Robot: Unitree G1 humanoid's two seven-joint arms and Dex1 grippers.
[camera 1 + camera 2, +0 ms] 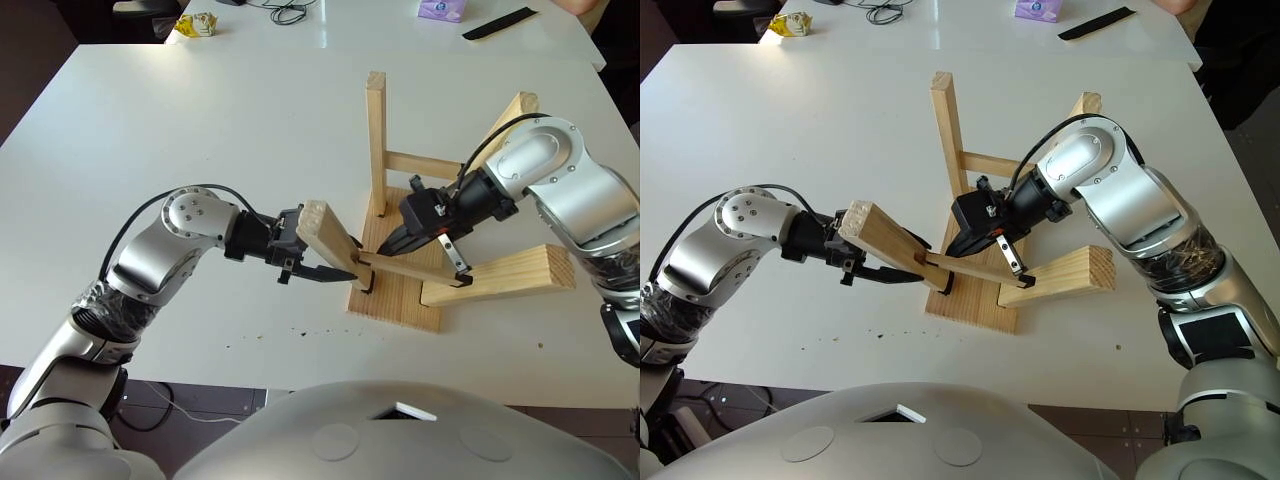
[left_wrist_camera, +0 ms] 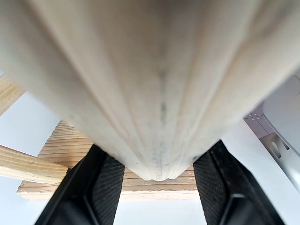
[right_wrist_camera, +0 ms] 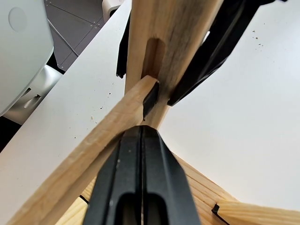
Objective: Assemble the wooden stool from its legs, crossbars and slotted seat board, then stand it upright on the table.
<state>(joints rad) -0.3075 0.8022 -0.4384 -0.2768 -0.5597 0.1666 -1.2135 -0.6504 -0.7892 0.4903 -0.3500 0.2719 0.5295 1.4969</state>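
**Crossbar (image 1: 415, 271) end against the tilted leg (image 1: 328, 235)**

The left claw (image 1: 320, 266) was partly shut, gripping the tilted leg. Its black fingers (image 2: 93, 192) lay one on each side of the wood, close against it. It held the leg slanting, with the upper end towards the left and the lower end down at the near left corner of the seat board (image 1: 400, 305).

The right claw (image 3: 141, 136) had its two fingers pressed together with no gap. They lay beside the crossbar, on its far side, close to where that bar met the tilted leg. They did not pinch the bar. The bar's dark-tipped end touched the leg at the lower end of its slot (image 3: 154, 58).

The crossbar's other end ran to the near right leg (image 1: 500, 275), which rose from the board, leaning right. The join there could not be made out.

The seat board lay flat on the white table (image 1: 200, 150). At its far side the upright leg (image 1: 377, 140) stood on end. A second crossbar (image 1: 425, 165) ran from it to the far leg (image 1: 515, 108), which leaned away to the right.
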